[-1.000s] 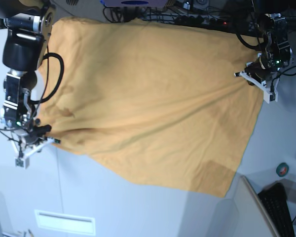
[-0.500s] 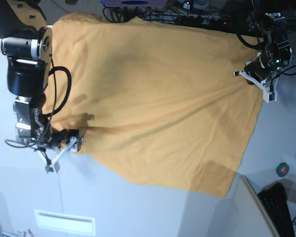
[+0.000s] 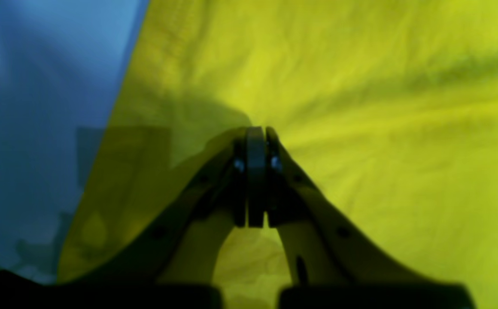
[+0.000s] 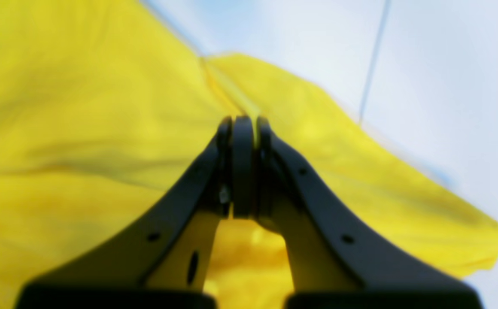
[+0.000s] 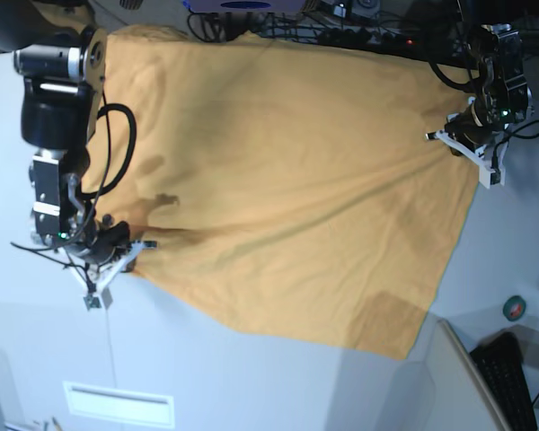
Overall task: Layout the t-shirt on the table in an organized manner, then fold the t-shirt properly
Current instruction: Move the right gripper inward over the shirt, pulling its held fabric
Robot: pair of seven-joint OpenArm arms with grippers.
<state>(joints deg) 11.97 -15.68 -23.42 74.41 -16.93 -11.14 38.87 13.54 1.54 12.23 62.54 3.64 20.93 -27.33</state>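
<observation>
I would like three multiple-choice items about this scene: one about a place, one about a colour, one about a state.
1. Where does the right gripper meet the t-shirt in the base view?
A. at the edge on the view's left
B. in the shirt's middle
C. at the corner near the keyboard

2. What colour is the t-shirt in the base view?
A. dark blue
B. orange-yellow
C. white

3. How do the jaws of the left gripper stand?
A. wide open above the cloth
B. shut on the cloth
C. open on the bare table

Answers:
1. A, its tips sit at the shirt's edge on the left of the base view.
2. B, the cloth is orange-yellow against the white-grey table.
3. B, the left wrist view shows the jaws pressed together with creases spreading from them.
</observation>
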